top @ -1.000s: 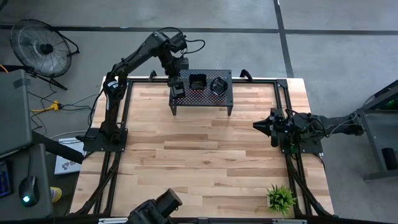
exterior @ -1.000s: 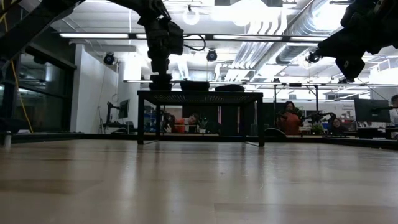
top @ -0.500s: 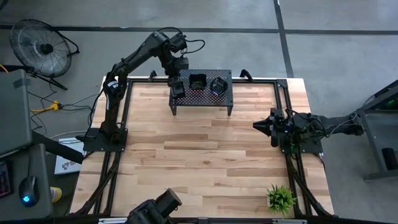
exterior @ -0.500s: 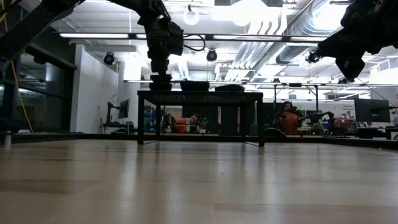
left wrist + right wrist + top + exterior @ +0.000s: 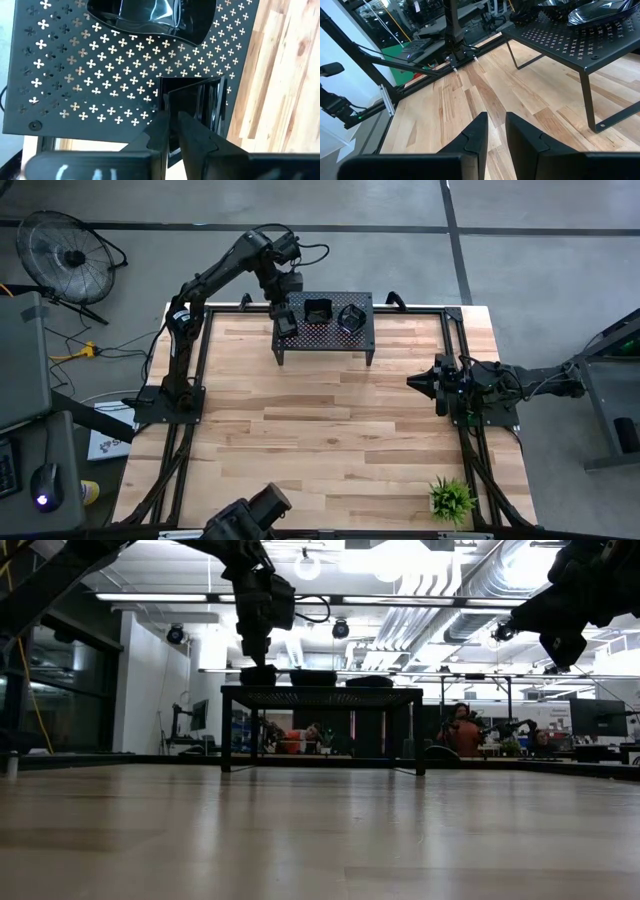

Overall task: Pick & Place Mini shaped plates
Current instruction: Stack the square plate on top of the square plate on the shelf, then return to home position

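Overhead, the left gripper [image 5: 285, 320] sits at the perforated stand [image 5: 360, 337], over a square mini plate [image 5: 288, 326]; 2 more plates [image 5: 318, 310] rest alongside. The right gripper [image 5: 415, 382] waits near the table's right edge. In the left wrist view, its fingers [image 5: 161, 131] straddle the square plate's rim, slightly parted. In the right wrist view, its fingers [image 5: 478, 131] stand narrowly apart, holding nothing.

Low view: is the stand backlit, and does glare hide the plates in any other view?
Low view: bright ceiling lights silhouette the perforated stand and left gripper. Left wrist view: white glare streaks the rounded plate; the square plate reads clearly. High view: evenly lit, no glare.
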